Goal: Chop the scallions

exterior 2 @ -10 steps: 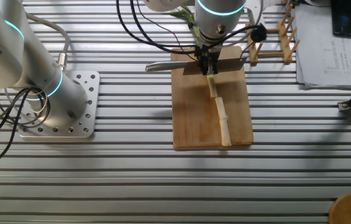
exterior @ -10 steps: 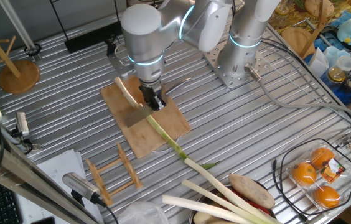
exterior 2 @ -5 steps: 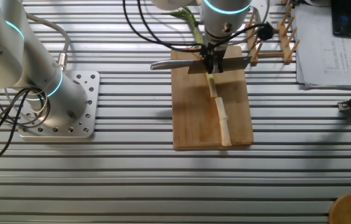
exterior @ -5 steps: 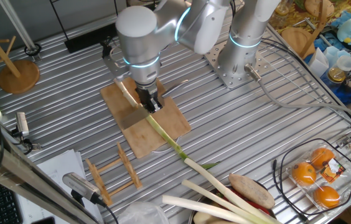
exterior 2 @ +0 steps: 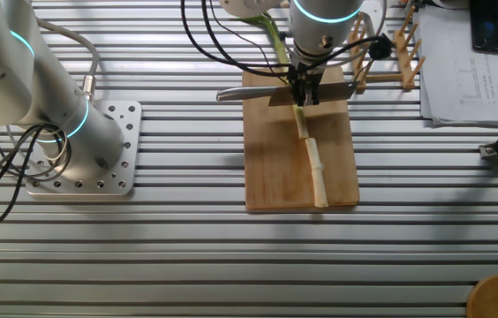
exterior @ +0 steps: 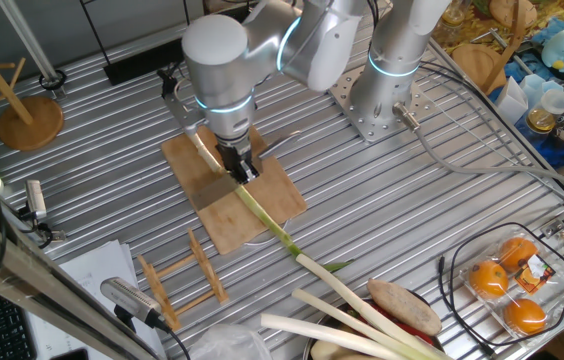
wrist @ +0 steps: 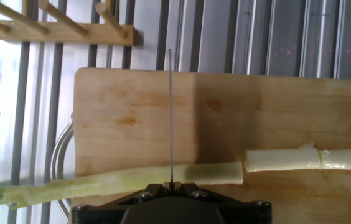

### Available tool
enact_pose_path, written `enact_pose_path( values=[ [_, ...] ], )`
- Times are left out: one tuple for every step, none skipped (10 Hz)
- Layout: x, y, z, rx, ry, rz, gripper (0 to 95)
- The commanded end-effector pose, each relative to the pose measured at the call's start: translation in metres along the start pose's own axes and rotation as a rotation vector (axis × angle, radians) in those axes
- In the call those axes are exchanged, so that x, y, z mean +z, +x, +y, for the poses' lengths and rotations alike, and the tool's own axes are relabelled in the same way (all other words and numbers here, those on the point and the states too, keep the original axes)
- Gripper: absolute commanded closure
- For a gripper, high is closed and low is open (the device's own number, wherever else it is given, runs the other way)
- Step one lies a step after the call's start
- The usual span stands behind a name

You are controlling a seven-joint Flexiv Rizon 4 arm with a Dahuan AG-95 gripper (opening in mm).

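Note:
On the wooden cutting board lies the scallion, its green end running off the board. Cut pale pieces lie in line with it, just past its cut end. My gripper is shut on a knife held crosswise over the stalk. In the hand view the blade shows edge-on and meets the stalk a little short of the cut end. Whether the edge touches the stalk I cannot tell.
A wooden peg rack stands beside the board. Thick pale leek-like stalks and a wire basket of oranges lie near the front right. A second arm's base is bolted nearby.
My gripper and the knife have shifted a little along the blade's length, to the right in the other fixed view. The stalk and cut pieces have not moved.

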State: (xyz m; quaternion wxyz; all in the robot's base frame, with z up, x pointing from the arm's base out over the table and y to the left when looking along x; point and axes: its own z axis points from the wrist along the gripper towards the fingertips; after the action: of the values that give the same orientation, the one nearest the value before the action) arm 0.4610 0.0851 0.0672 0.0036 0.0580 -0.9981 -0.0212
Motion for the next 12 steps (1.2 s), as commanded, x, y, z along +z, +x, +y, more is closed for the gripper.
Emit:
enact_pose_path(
  values=[
    [0.0009,-0.0013,-0.0006,-0.006,0.006,-0.032,95.0],
    [0.0014,-0.0028,-0.0006,-0.011,0.01,-0.048,95.0],
    [0.0015,-0.0039,-0.0006,-0.009,0.01,-0.052,95.0],
    [0.0012,-0.0046,-0.0004,-0.009,0.01,-0.054,95.0],
    [0.0012,-0.0048,-0.0003,-0.012,0.012,-0.057,95.0],
    [0.0012,-0.0051,-0.0003,-0.017,0.015,-0.07,95.0],
    [0.0008,-0.0059,-0.0001,-0.024,0.017,-0.085,95.0],
    [0.0007,-0.006,0.0,-0.028,0.018,-0.095,95.0],
    [0.0013,-0.0062,-0.0002,-0.039,0.024,-0.114,95.0],
    [0.0027,-0.0066,-0.0006,-0.041,0.024,-0.119,95.0],
    [0.0039,-0.0069,-0.0006,-0.041,0.024,-0.12,95.0],
    [0.0064,-0.0079,-0.0006,-0.039,0.024,-0.122,95.0]
  ],
)
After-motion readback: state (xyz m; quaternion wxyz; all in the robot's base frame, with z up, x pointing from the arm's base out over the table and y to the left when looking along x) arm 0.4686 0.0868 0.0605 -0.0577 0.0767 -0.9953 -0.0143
